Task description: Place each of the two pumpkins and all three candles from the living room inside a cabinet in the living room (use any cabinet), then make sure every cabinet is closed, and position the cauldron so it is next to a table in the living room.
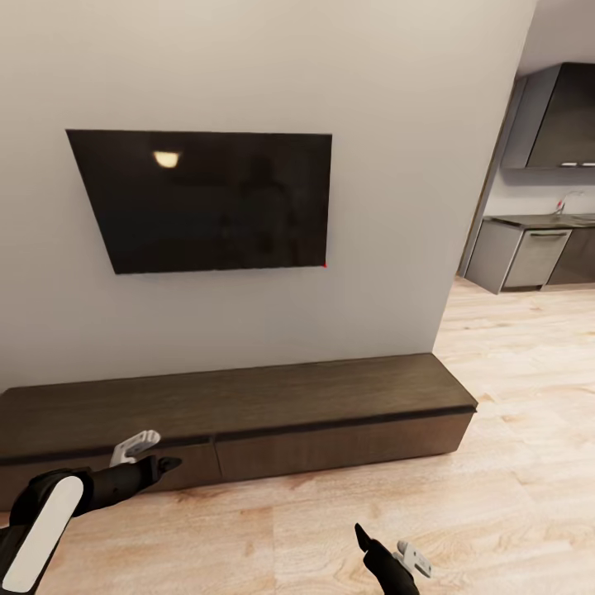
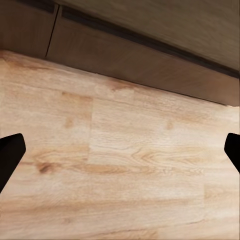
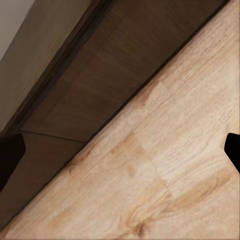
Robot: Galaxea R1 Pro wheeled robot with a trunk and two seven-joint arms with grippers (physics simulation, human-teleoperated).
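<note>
While facing the cabinet [image 1: 248, 413], left end effector [image 2: 120, 150] wide open, empty.

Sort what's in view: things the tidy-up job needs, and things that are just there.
Belongs to the job:
- cabinet, the long low dark-brown unit under the TV, drawers shut
- left gripper, open, empty
- right gripper, open, empty

Just there:
- wall-mounted TV
- wood floor
- grey kitchen counter beyond the wall

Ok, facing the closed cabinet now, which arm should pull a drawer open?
Left, probably. The left gripper is open and in the air short of the cabinet drawer fronts. The right gripper is also open but sits lower, back over the floor.
</note>
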